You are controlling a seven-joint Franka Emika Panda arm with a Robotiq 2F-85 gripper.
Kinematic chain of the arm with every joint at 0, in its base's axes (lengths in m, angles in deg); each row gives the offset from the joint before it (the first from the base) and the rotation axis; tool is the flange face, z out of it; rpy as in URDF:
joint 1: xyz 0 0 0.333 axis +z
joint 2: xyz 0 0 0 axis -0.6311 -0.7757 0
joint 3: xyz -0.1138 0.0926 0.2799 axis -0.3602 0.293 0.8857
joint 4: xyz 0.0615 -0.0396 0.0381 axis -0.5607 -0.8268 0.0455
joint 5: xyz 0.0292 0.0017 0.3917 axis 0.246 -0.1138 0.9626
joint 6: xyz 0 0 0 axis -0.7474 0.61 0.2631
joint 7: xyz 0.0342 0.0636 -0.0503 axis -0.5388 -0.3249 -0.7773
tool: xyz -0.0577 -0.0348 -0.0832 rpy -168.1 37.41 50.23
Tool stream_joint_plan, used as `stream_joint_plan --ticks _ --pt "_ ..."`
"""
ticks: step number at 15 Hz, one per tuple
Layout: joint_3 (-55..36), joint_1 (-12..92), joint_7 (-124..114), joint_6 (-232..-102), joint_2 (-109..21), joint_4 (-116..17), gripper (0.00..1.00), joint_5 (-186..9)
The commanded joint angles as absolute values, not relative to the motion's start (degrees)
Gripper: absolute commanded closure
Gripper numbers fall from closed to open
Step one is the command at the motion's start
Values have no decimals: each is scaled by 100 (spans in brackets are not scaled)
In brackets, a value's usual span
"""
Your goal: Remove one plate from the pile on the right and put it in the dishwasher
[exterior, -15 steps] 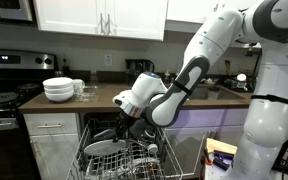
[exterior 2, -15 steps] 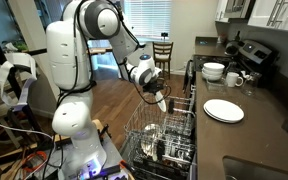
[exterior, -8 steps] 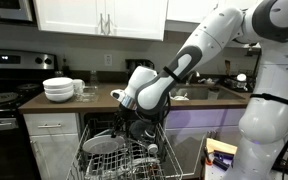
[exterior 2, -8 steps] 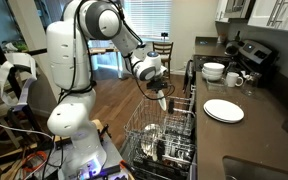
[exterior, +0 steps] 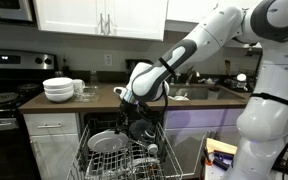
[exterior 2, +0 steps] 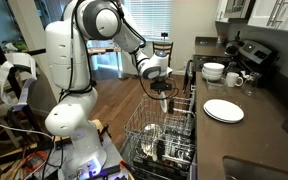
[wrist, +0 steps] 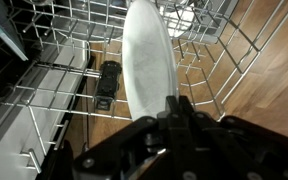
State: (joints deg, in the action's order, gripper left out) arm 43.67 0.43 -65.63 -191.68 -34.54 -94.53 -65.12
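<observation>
1. Far left in an exterior view stand the stove (exterior: 2,100) and a stack of deep bowls (exterior: 58,90) on the tabletop (exterior: 102,99). Neither is involved, and the bowls are not the source stack.
2. Next right, below the tabletop edge, is the dishwasher (exterior: 149,160) with its wire rack (wrist: 214,70) pulled out.
   - The plate (exterior: 104,141) hangs from the claw above this rack's tines, with its face toward the camera.
   - The wrist view shows it held on edge above the wire rows.
   - Judgement: it is presented rim-down because a plate seats in tines only edgewise.
3. Right of the plate, the claw (exterior: 134,122) hangs over the rack, on the arm (exterior: 189,50) that reaches in from the right.
   - In the wrist view the fingertips (wrist: 177,105) sit close together at the plate's near rim.
   - They pinch the rim.
4. Rightmost, in an exterior view, the pile (exterior 2: 223,110) lies flat on the tabletop, well apart from the rack. The bowls are behind it.
5. Assessment: the plate is still held and not yet placed. The remaining concerns are lowering and release. If the plate is not settled between tines, it may tip over in the rack once let go.
</observation>
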Motion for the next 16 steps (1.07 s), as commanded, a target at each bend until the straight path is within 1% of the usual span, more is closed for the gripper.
stream_joint_plan --ticks 1,11,12,13,16 --pt "4424 -161 -6899 -18861 -3370 -9325 98 -6192" --pt "4174 -165 -6679 -18905 -3744 -9248 98 -6479" --pt "3381 626 -6838 -18861 -3717 -9197 98 -6233" --pt "3194 776 -6839 -18864 -3768 -9173 98 -6234" --pt "2194 1701 -6864 -18838 -3948 -9022 98 -6192"
